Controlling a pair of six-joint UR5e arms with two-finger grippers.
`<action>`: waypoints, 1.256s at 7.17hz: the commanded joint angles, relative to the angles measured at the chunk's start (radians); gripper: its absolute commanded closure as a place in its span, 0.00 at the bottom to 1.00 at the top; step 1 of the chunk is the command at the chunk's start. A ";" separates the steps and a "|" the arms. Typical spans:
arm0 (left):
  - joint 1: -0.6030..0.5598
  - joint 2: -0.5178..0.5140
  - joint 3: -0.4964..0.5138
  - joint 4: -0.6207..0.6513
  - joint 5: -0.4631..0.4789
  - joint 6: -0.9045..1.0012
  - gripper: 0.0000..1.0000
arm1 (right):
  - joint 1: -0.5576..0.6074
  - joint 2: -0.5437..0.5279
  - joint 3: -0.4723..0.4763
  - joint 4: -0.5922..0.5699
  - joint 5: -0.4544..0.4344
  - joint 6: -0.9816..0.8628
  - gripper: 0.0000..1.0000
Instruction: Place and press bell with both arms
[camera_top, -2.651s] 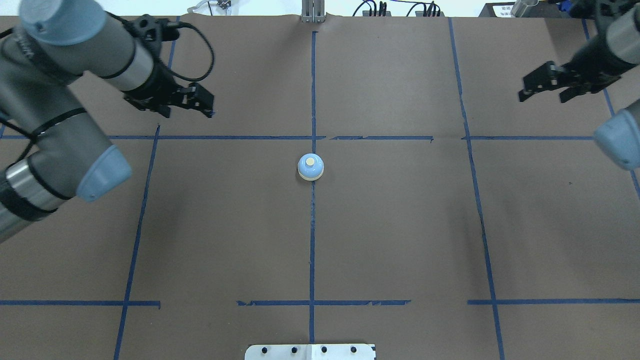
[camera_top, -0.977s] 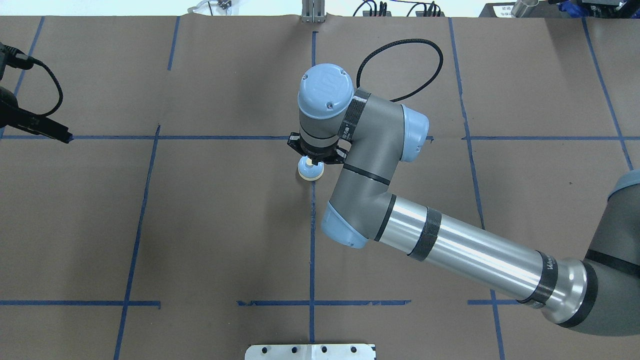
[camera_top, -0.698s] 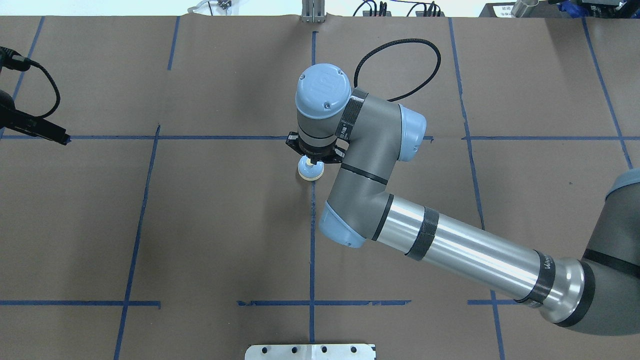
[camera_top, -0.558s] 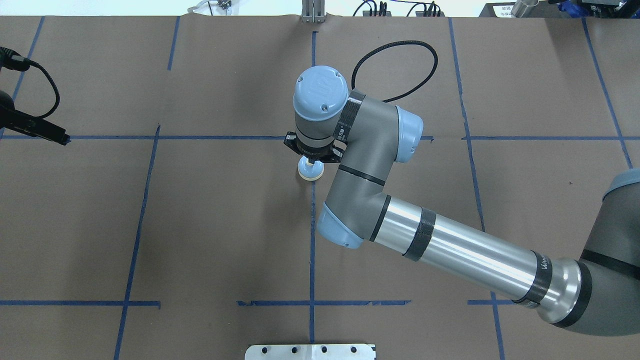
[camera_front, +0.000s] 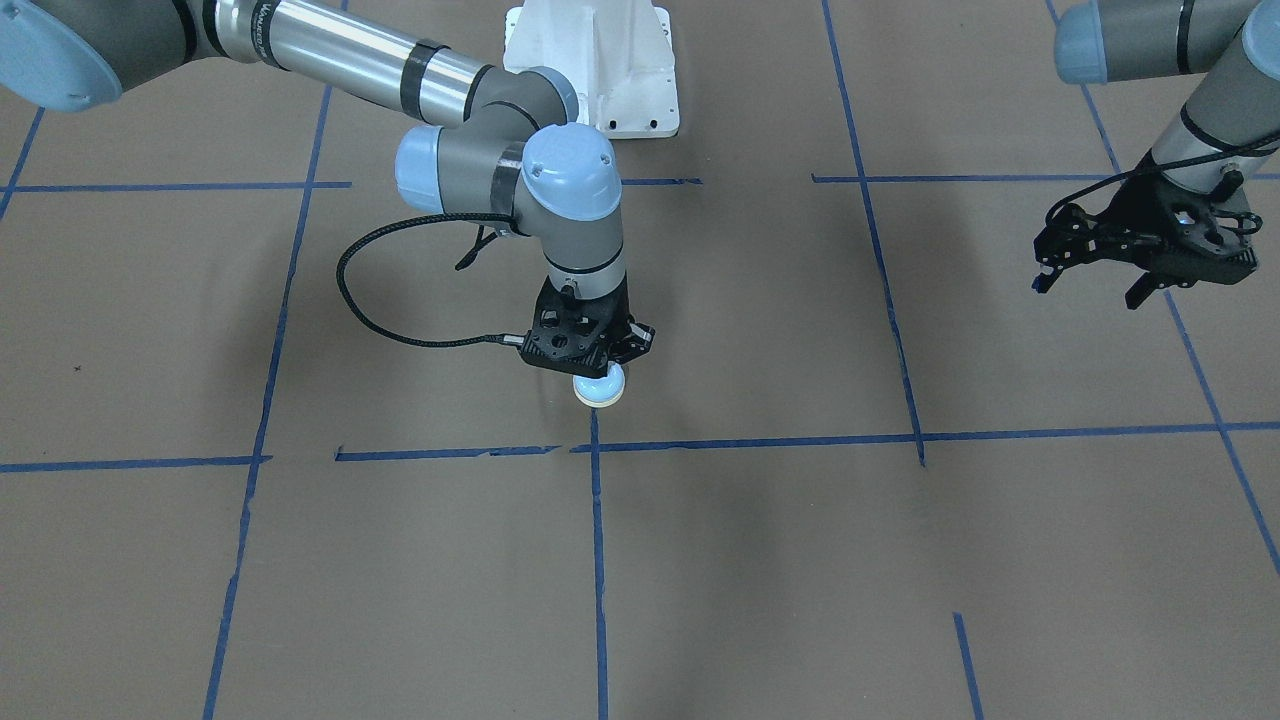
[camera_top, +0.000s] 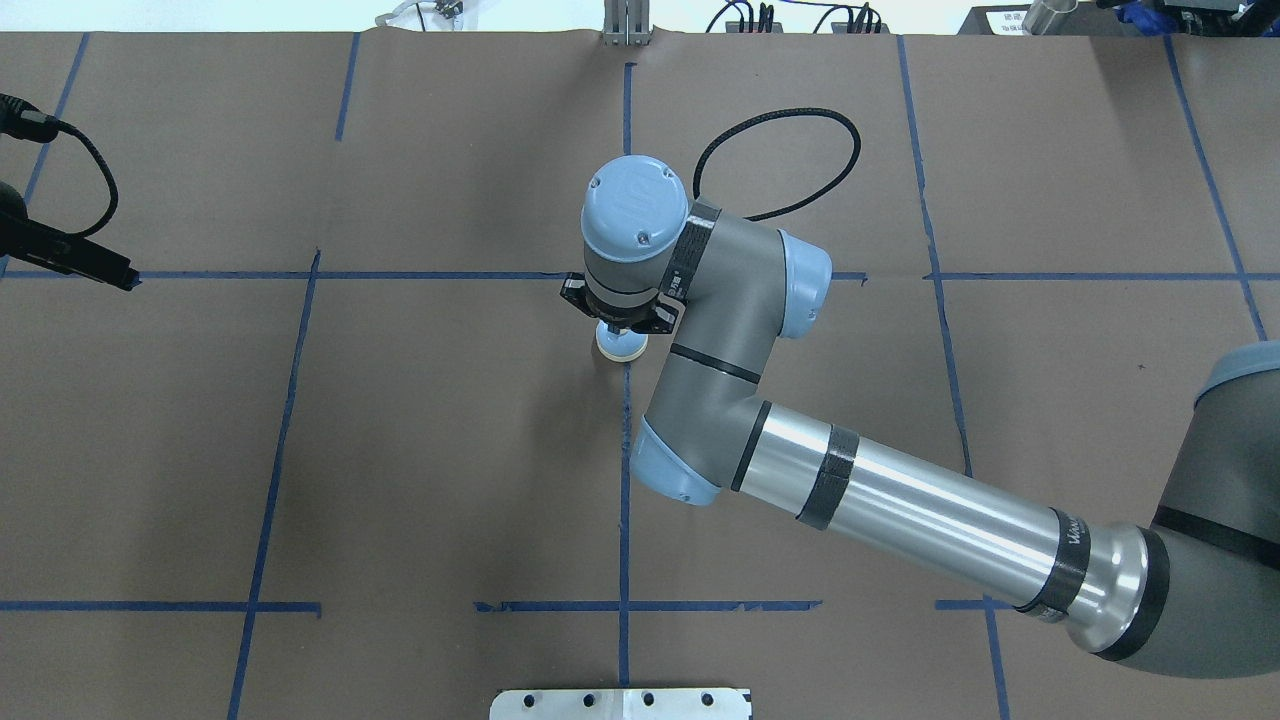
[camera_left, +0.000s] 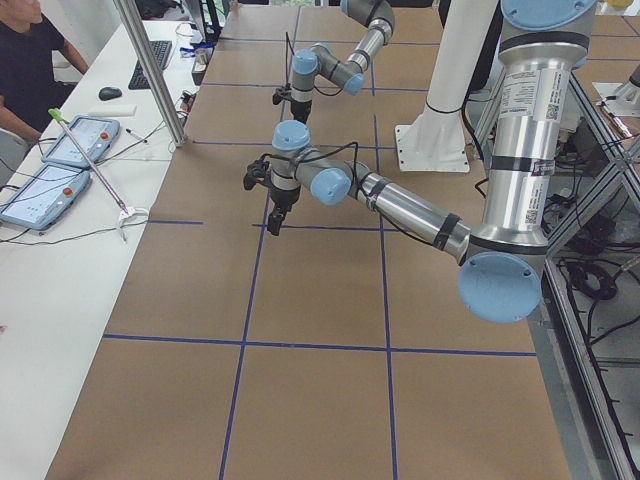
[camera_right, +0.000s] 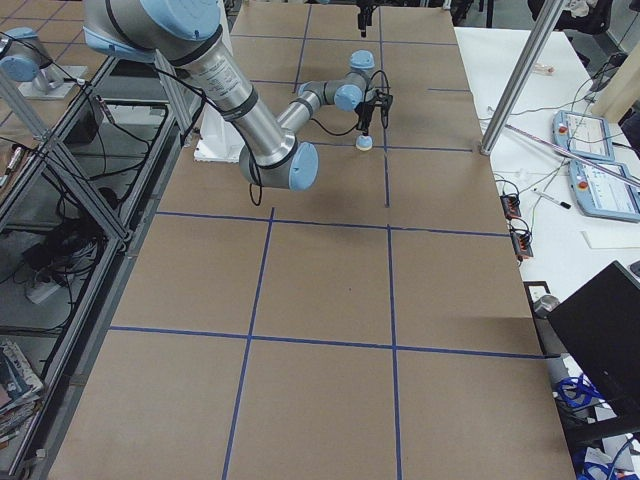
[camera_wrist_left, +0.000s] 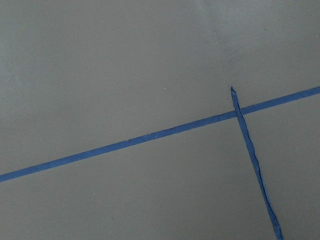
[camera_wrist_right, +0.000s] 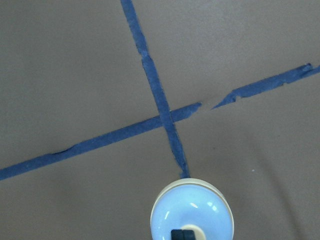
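The light-blue bell (camera_top: 621, 346) stands on the brown table cover at a crossing of blue tape lines; it also shows in the front view (camera_front: 600, 390) and the right wrist view (camera_wrist_right: 192, 212). My right gripper (camera_front: 598, 368) points straight down over it, shut, with its fingertips (camera_wrist_right: 182, 234) together on the cream button. The gripper body hides most of the dome from overhead. My left gripper (camera_front: 1088, 290) is open and empty, well away on my left, above the table. In the overhead view only its tip (camera_top: 100, 268) shows, at the left edge.
The white pedestal (camera_front: 600, 70) stands at my base. A metal plate (camera_top: 620, 703) sits at the near edge. Blue tape lines (camera_wrist_left: 150, 136) grid the brown cover. A side table with tablets (camera_left: 60, 170), a post (camera_left: 150, 70) and a seated person lies beyond the far edge.
My right arm came in from the right and its gripper has lowered onto the bell's button, now hiding it. My left arm drew back to the left edge.
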 joint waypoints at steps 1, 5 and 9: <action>0.000 0.000 -0.002 0.000 -0.001 0.000 0.00 | -0.002 -0.005 0.022 -0.005 0.002 0.002 1.00; 0.000 0.002 0.001 0.006 0.001 0.002 0.00 | 0.183 -0.256 0.421 -0.120 0.151 -0.053 1.00; -0.055 0.095 -0.005 0.011 -0.005 0.148 0.00 | 0.607 -0.635 0.576 -0.120 0.460 -0.645 0.00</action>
